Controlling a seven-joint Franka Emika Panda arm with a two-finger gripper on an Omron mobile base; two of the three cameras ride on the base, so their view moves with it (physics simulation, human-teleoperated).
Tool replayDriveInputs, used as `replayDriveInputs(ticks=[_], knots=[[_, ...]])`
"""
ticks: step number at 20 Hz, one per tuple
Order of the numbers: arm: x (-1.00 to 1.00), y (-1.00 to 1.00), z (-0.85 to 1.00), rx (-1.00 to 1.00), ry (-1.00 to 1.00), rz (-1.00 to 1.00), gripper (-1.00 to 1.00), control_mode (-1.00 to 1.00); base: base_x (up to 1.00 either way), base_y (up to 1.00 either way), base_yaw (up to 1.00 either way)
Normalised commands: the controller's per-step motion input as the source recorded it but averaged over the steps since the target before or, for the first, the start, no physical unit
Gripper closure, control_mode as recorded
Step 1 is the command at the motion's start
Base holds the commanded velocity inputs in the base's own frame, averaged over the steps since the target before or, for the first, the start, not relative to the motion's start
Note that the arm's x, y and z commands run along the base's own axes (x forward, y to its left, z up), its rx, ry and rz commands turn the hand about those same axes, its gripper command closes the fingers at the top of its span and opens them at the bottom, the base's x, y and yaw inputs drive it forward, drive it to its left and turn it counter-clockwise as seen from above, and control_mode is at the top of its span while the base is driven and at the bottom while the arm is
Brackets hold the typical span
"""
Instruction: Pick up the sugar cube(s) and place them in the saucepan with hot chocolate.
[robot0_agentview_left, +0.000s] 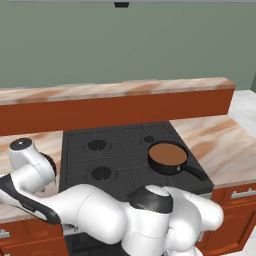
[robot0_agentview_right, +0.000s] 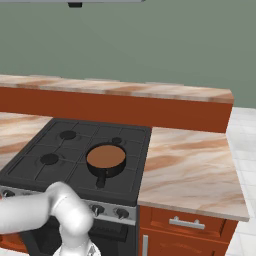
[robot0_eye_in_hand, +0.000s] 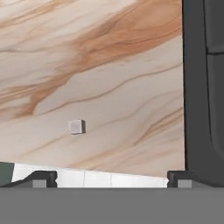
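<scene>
The sugar cube (robot0_eye_in_hand: 76, 127), a tiny whitish-grey block, lies alone on the marbled counter (robot0_eye_in_hand: 109, 65) in the hand view. My gripper (robot0_eye_in_hand: 112, 178) hovers above it, open, its two dark fingertips (robot0_eye_in_hand: 42, 177) spread wide at the bottom of that view with nothing between them; the cube sits a little left of the midline. The saucepan with hot chocolate (robot0_agentview_left: 167, 155) (robot0_agentview_right: 105, 157) stands on the stove's front right burner, brown liquid flat inside, and its black handle (robot0_agentview_left: 196, 173) points toward the front. My arm reaches left over the counter beside the stove.
The black stove (robot0_agentview_left: 117, 155) (robot0_agentview_right: 75, 150) has its dark edge (robot0_eye_in_hand: 202, 87) along the right of the hand view. A raised orange-brown ledge (robot0_agentview_left: 115, 107) runs behind the stove. More marbled counter (robot0_agentview_right: 190, 165) spreads right of the stove.
</scene>
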Motion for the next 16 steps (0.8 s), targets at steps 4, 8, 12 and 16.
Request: replayDriveInputs(ticks=[4,8,12,16], knots=[[0.44,0.25,-0.31,0.0,0.14,0.0,-1.0,-1.0,0.0,0.0,0.0],[0.2,0.34,-0.28,0.0,0.12,0.0,-1.0,-1.0,0.0,0.0,0.0],[0.01,0.29,-0.21,0.0,0.08,0.0,-1.0,-1.0,0.0,0.0,0.0],[0.0,0.21,-0.22,0.0,0.03,0.0,-1.0,-1.0,0.0,0.0,0.0]])
